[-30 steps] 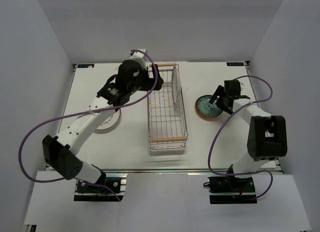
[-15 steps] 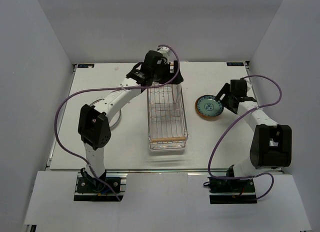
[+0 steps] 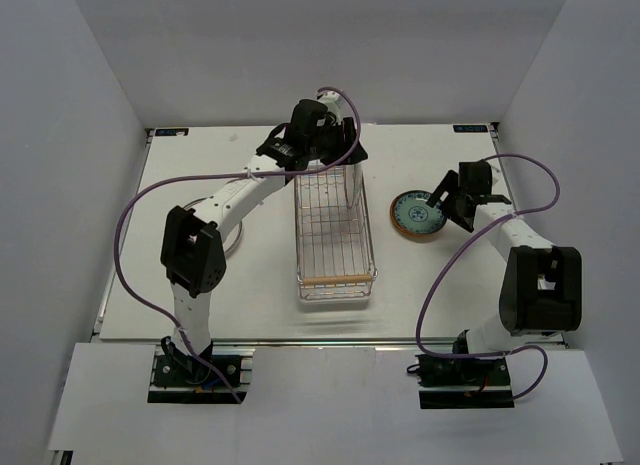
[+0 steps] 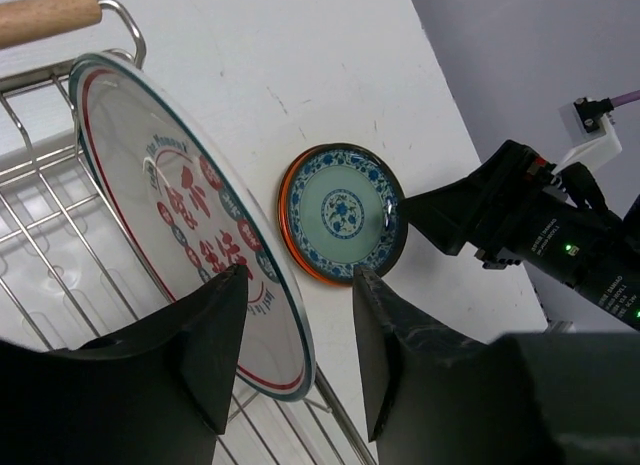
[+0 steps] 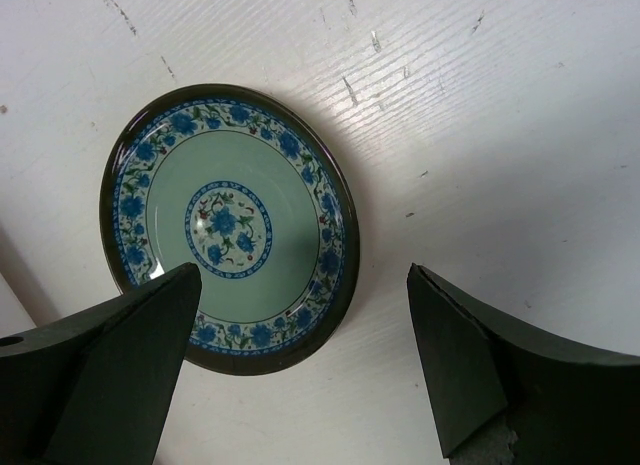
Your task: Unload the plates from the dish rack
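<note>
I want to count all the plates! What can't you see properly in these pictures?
- Top view: the left gripper hides the upper part of the white plate standing in the rack.
- Top view: the left arm covers most of a second plate on the table, so its colour is unclear.
- Left wrist view: the fingers hide the white plate's lower part.

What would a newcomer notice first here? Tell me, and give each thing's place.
A white plate with red markings stands on edge at the far end of the dish rack, and the left gripper has a finger on either side of its rim. Right of the rack, a teal plate with blue flowers lies flat on the table, with the open right gripper poised above it.
</note>
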